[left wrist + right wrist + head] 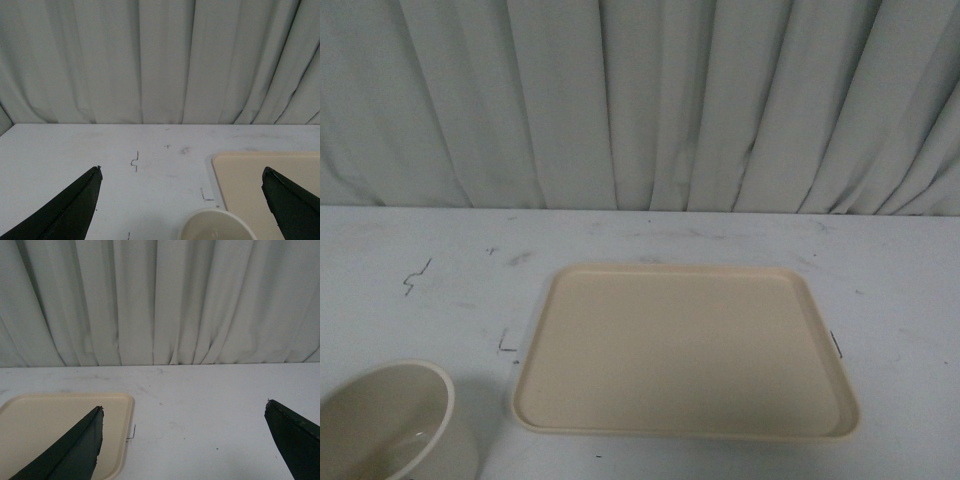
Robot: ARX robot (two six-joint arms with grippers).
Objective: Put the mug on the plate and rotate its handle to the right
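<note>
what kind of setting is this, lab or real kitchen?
Probably a staged lab tabletop, not a kitchen: scuffed, pen-marked white table, pleated pale curtain as backdrop, and only the mug and beige plate set out.

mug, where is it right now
In the front view the mug sits on the table at lower left, just left of the plate, not on it.

White counter (pixel 420 240), scuffed, with grey smudges toward the back. Beige plate (pixel 685 350) lies flat on it, centre-right. Cream mug (pixel 390 425) stands upright on the counter at near left, apart from the plate and partly cut off by the frame edge. Black pen marks on the counter: squiggle (pixel 417 277) at left, corner tick (pixel 506 345) just beside the plate's left edge, short line (pixel 836 344) at its right edge.
</note>
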